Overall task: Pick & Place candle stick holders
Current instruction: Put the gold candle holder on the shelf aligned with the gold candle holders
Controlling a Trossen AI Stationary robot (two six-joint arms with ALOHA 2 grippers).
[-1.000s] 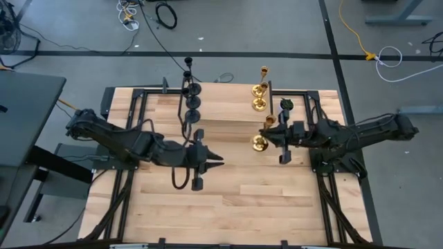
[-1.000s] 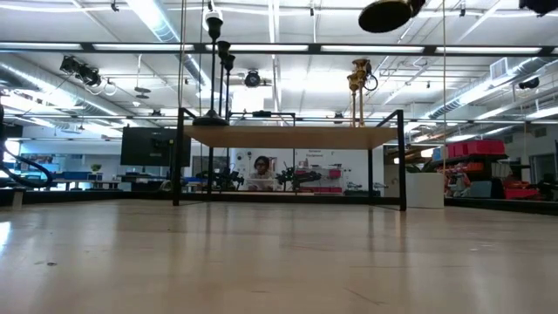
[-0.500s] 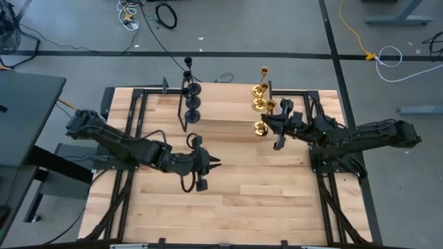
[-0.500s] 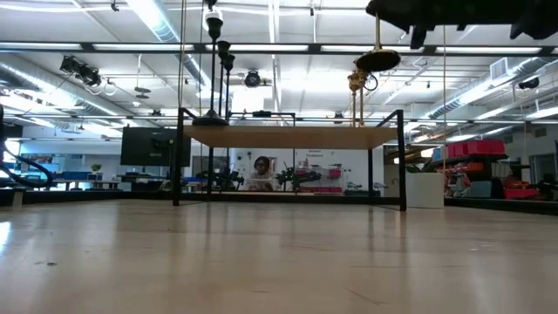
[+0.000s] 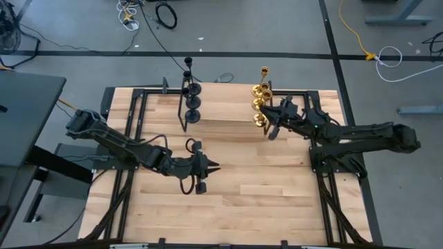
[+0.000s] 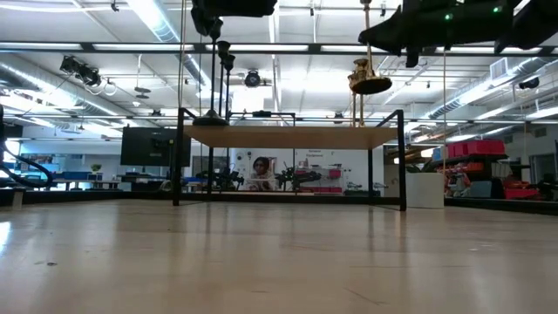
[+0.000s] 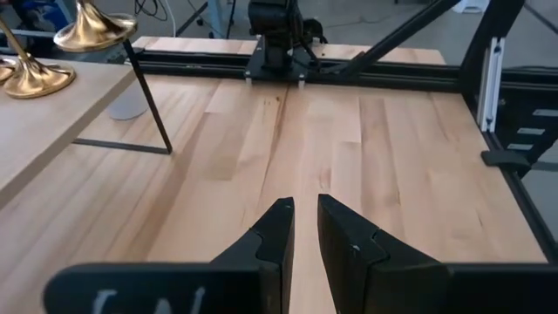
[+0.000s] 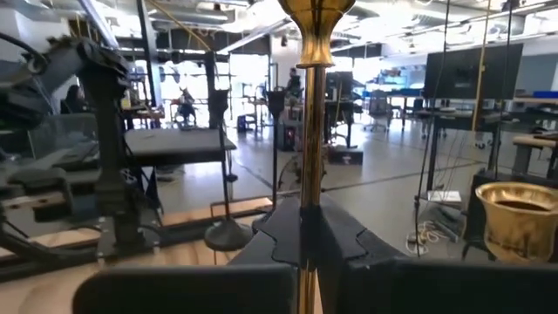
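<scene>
Holders (image 5: 261, 93) on shelf (image 5: 221, 111), seemingly.

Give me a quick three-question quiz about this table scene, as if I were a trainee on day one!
1. True or false: the right gripper has its jaws shut on the thin stem of a shiny gold candle stick holder.
2. Which colour of holders stands on the left part of the raised wooden shelf: A) matte black, B) shiny gold, C) white?
3. Fill in: the left gripper hangs over the light wooden table holding ____.

Key: 1 true. 2 A: the matte black candle stick holders stand there. 3 nothing.
</scene>
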